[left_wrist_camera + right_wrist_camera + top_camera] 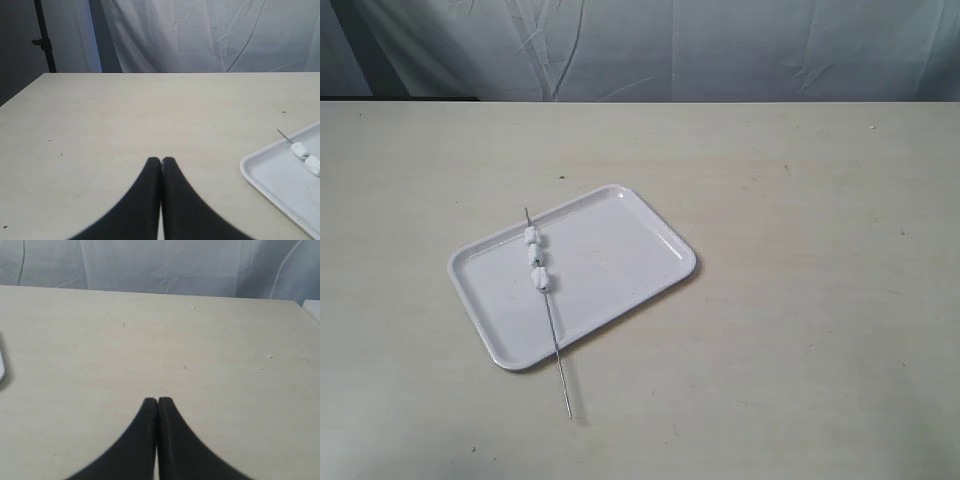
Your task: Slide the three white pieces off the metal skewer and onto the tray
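A white tray (620, 262) lies flat on the pale bench (800, 330). In the exterior view it sits a bit left of the middle and is turned at a slant. The metal skewer (558, 352) lies across the left part of the tray. Its pointy far end pokes just past the back rim. Its long near end sticks out over the front rim and comes down to the bench. The three white pieces (536, 258) are on the skewer in a row, close together, near its far end and over the inside of the tray. The left end effector (161, 162) is closed tight, its two black fingers pressed together with nothing between them. It is over bare bench, apart from the tray, which shows at the edge of the left wrist view with two of the pieces. The right end effector (158, 401) is closed tight too and has hold of nothing. It is also over bare bench, and only a tiny bit of the tray's rim shows at the edge of its view. A creased pale cloth (670, 45) hangs behind the bench.
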